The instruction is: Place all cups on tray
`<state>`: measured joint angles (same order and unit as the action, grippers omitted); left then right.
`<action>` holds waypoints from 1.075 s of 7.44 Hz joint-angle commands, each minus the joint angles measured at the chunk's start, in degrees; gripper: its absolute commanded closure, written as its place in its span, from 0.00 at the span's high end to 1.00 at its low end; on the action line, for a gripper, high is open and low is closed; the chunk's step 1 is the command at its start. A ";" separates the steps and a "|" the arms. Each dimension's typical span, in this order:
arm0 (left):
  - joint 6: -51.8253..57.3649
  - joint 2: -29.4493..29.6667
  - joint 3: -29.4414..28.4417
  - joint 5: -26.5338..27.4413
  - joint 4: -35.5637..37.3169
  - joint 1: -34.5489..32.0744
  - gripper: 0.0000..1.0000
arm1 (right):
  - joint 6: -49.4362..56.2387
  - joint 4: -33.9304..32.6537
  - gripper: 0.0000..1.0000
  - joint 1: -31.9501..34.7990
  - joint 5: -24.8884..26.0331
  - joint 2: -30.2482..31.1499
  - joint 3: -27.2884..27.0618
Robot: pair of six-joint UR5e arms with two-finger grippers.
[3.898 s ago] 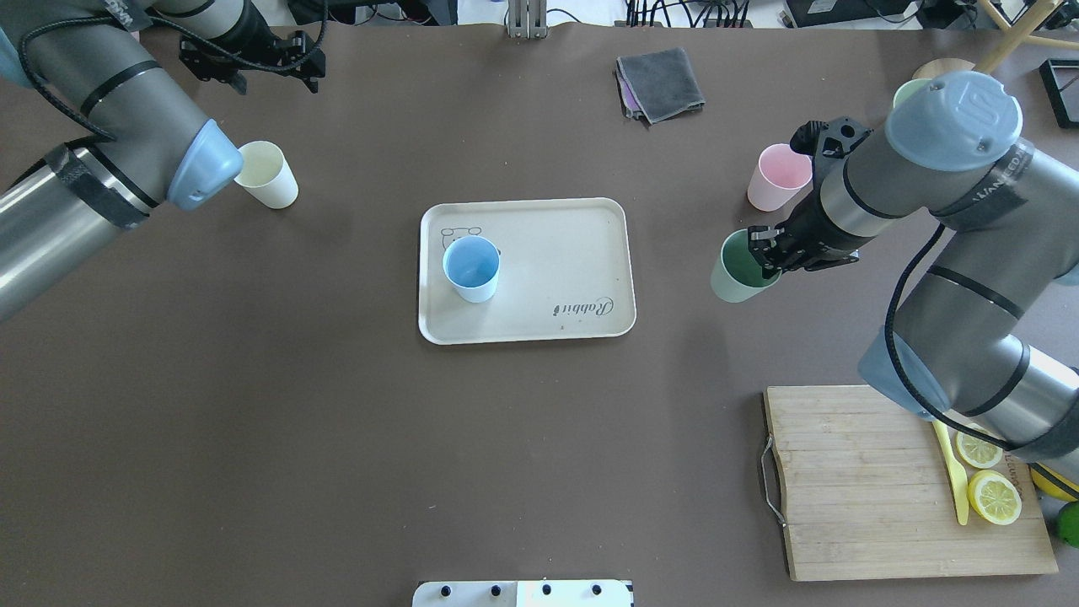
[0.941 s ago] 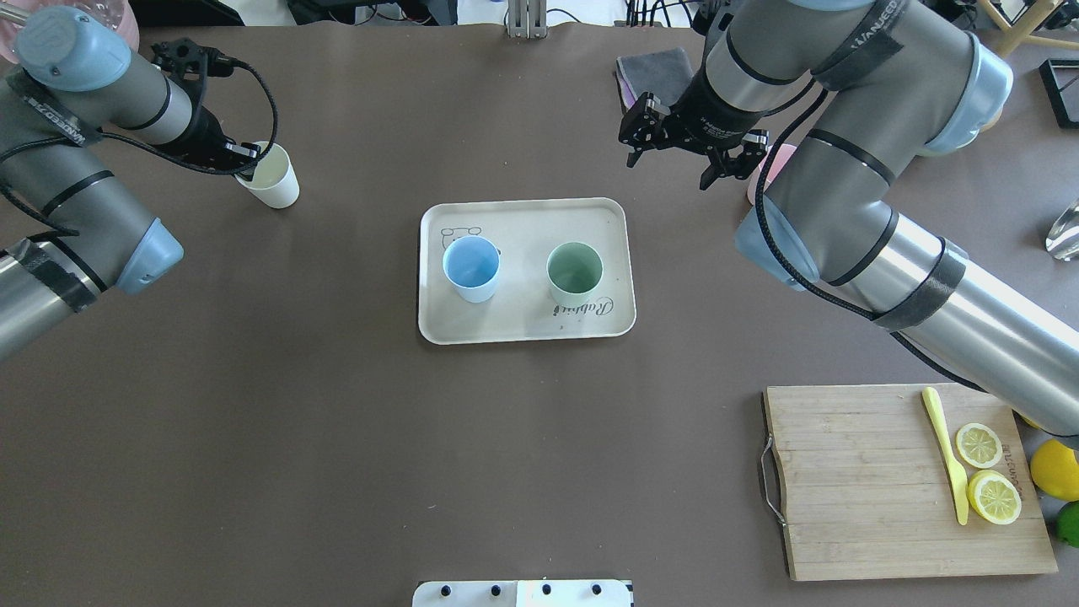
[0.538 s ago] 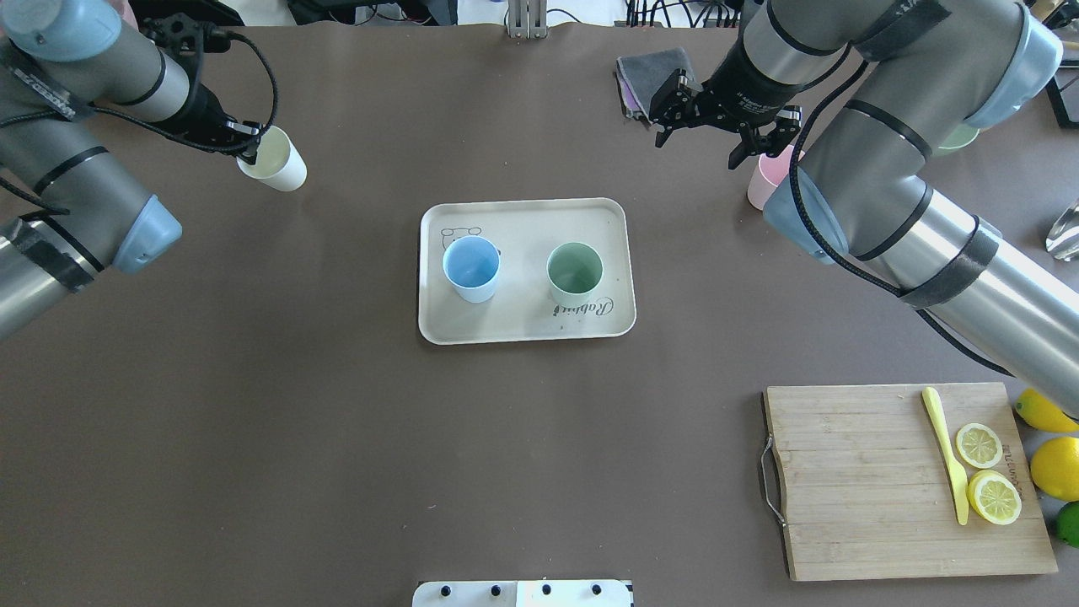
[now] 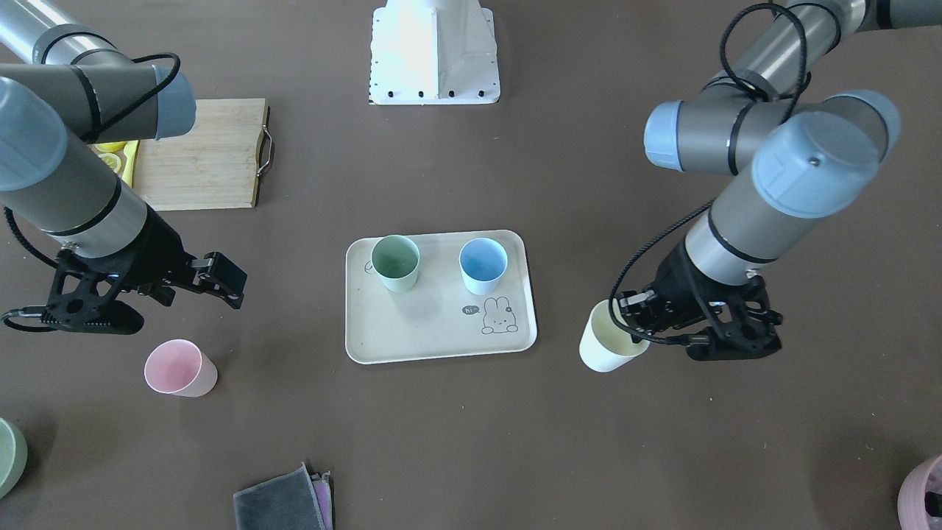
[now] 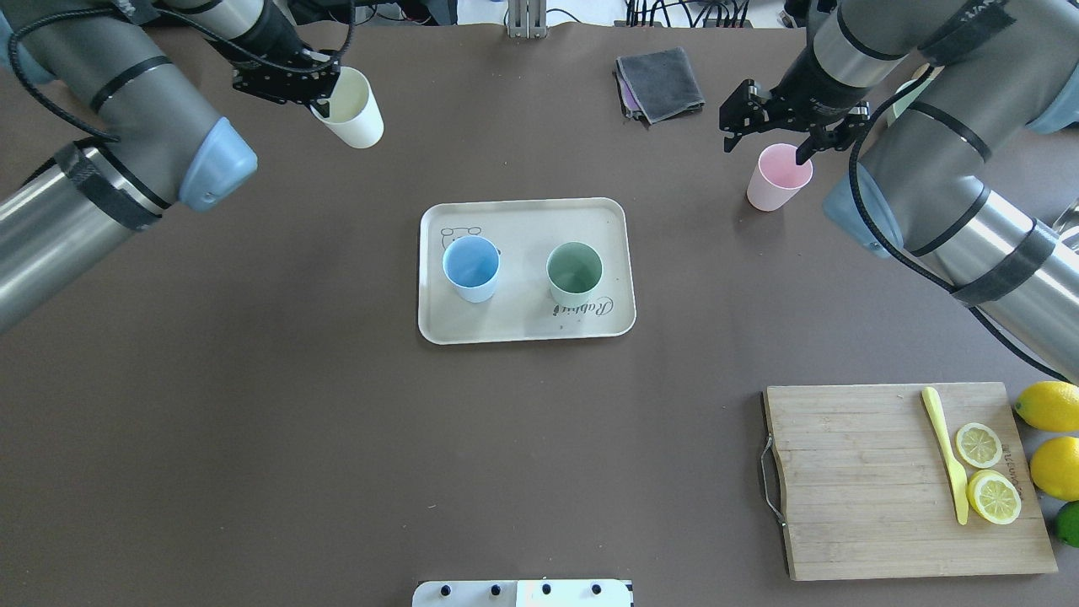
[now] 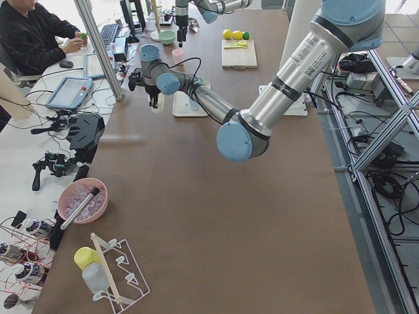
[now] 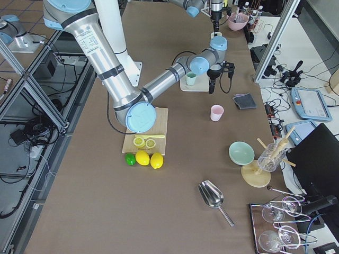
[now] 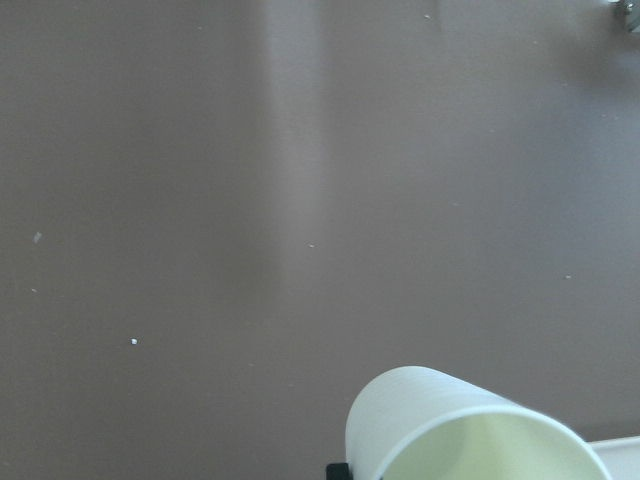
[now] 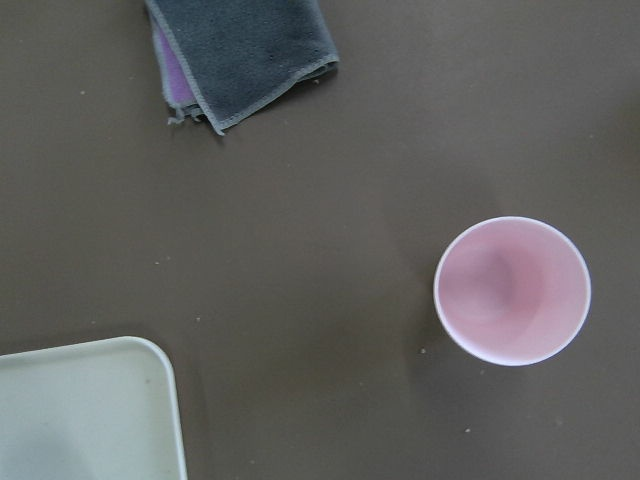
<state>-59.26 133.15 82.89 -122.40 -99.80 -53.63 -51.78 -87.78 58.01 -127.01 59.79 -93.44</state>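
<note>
The beige tray [image 5: 523, 324] lies mid-table and also shows in the front view [image 4: 434, 346]. On it stand the light blue cup [image 5: 470, 268] and the sage green cup [image 5: 575, 274]. My left gripper [image 5: 324, 88] is shut on the rim of the cream-yellow cup [image 5: 354, 110] and holds it tilted above the table, left of and beyond the tray; the left wrist view shows this cup [image 8: 470, 430]. My right gripper [image 5: 765, 139] is open above the pink cup [image 5: 780, 177], which stands on the table right of the tray and shows in the right wrist view [image 9: 512, 290].
A folded grey cloth [image 5: 659, 83] lies at the far edge. A bamboo cutting board [image 5: 851, 480] with lemon slices and a yellow knife sits at the near right, whole lemons beside it. A green bowl [image 4: 9, 456] and a mauve pot [image 4: 923, 493] stand at far corners.
The right gripper set the green cup on the tray, then moved right to above the pink cup. The left gripper closed on the cream cup, lifted it and carried it right.
</note>
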 commanded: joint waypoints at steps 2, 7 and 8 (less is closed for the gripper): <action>-16.20 4.57 -1.32 14.43 -0.04 13.78 0.00 | 16.04 0.85 1.00 6.57 -0.87 6.63 3.26; -15.63 4.31 -6.25 17.99 -4.53 16.72 0.00 | 14.97 3.32 1.00 8.17 -2.54 3.52 10.64; -15.63 4.13 -5.64 17.82 -4.36 16.63 0.07 | 11.56 3.92 1.00 7.21 -2.54 0.71 13.44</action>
<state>-75.08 137.50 76.89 -104.50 -104.25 -37.03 -36.95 -84.53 65.96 -129.52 63.56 -82.81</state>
